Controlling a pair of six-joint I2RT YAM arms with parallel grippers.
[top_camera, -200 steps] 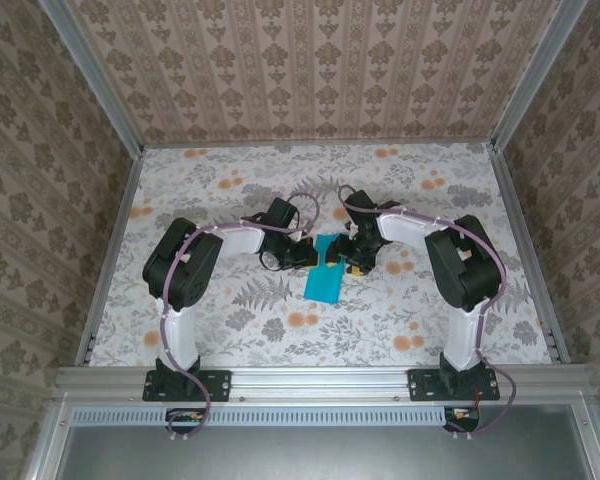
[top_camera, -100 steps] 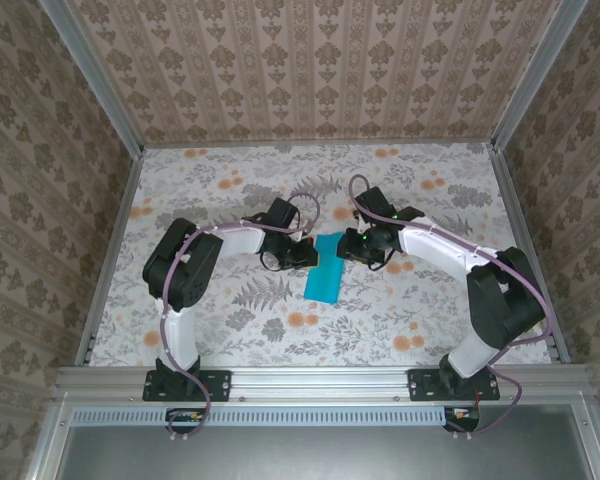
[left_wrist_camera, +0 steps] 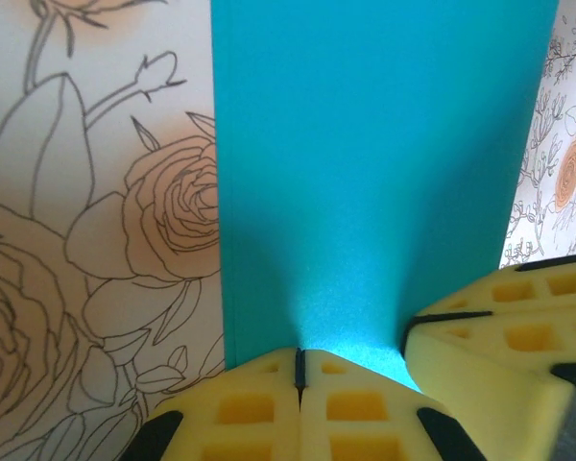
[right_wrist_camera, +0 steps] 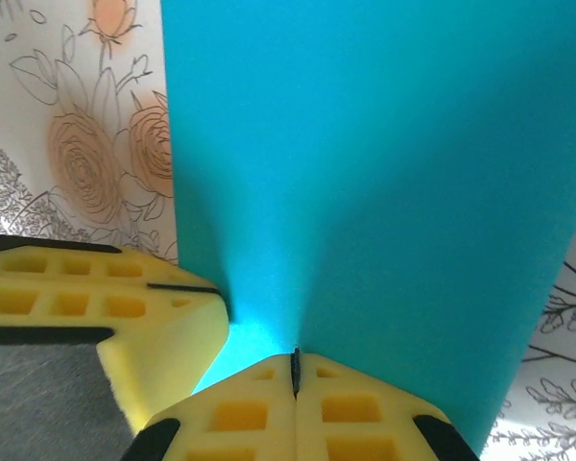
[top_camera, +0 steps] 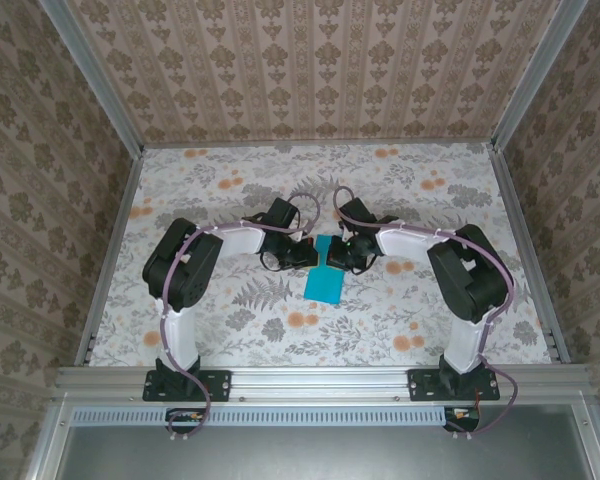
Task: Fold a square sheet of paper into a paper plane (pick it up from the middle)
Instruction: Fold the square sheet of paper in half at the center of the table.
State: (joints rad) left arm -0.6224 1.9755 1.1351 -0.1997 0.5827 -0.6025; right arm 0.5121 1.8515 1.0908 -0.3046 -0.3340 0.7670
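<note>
Both grippers clamped on the square sheet of paper (top_camera: 326, 282) at mid-table.
The left gripper (top_camera: 309, 256) and right gripper (top_camera: 341, 257) close in from opposite sides, jaws pinching the sheet near its middle. The sheet lies as a narrow folded strip on the floral table (top_camera: 230, 330). The yellow pads (left_wrist_camera: 504, 331) crowd together at the pinch, and papered walls (top_camera: 310, 70) enclose three sides.

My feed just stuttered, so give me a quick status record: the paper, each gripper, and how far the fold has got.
paper: square sheet of paper, teal, an oblong shape from above, on the floral table
left gripper: shut on the paper near its middle, from the left
right gripper: shut near the paper's middle, from the right
gripper spacing: yellow pads almost side by side at the paper
fold progress: no pointed dart shape yet
</note>
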